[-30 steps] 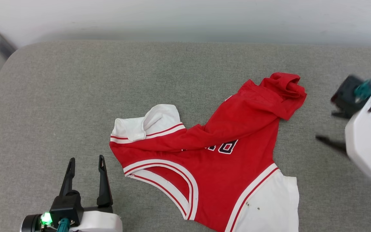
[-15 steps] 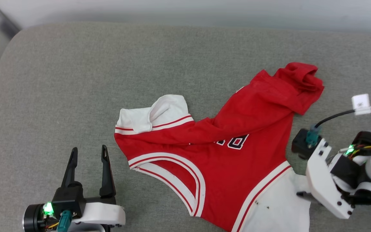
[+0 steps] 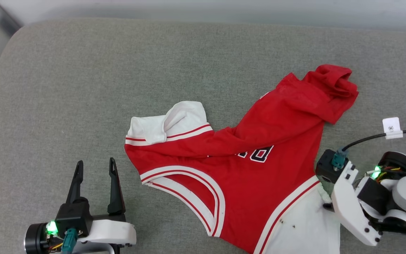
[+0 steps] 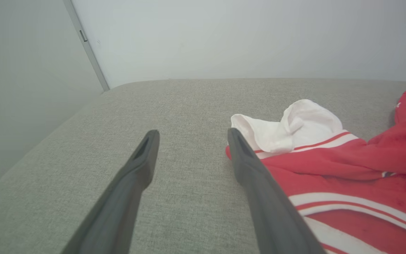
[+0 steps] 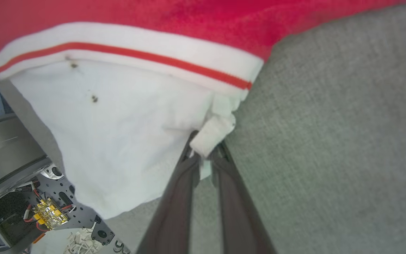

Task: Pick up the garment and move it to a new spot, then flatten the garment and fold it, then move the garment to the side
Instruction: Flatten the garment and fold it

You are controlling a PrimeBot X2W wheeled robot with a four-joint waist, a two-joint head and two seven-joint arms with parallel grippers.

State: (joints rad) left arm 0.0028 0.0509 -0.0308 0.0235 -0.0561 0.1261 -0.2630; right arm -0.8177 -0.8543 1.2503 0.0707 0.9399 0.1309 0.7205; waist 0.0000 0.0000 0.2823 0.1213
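At the near-right of the grey cushion (image 3: 118, 70), the right gripper (image 5: 205, 150) is pinched on a small fold at the edge of the jersey's (image 3: 245, 183) near white sleeve (image 3: 301, 225). Its fingers are almost together with cloth between the tips.

Jersey lies lettering-up and crumpled mid-cushion. Its long axis runs diagonally from the collar near the front edge up to the bunched red hem (image 3: 333, 84) at far right, so the bulk of the cloth sits left of and beyond the right gripper.

Left gripper (image 3: 96, 162) is spread wide, holds nothing, and sits just beside the other white sleeve (image 3: 167, 123) without touching it.

Judgement: right arm has the grip. A lift from this corner would trail the body behind it. Left is nearer the free sleeve.
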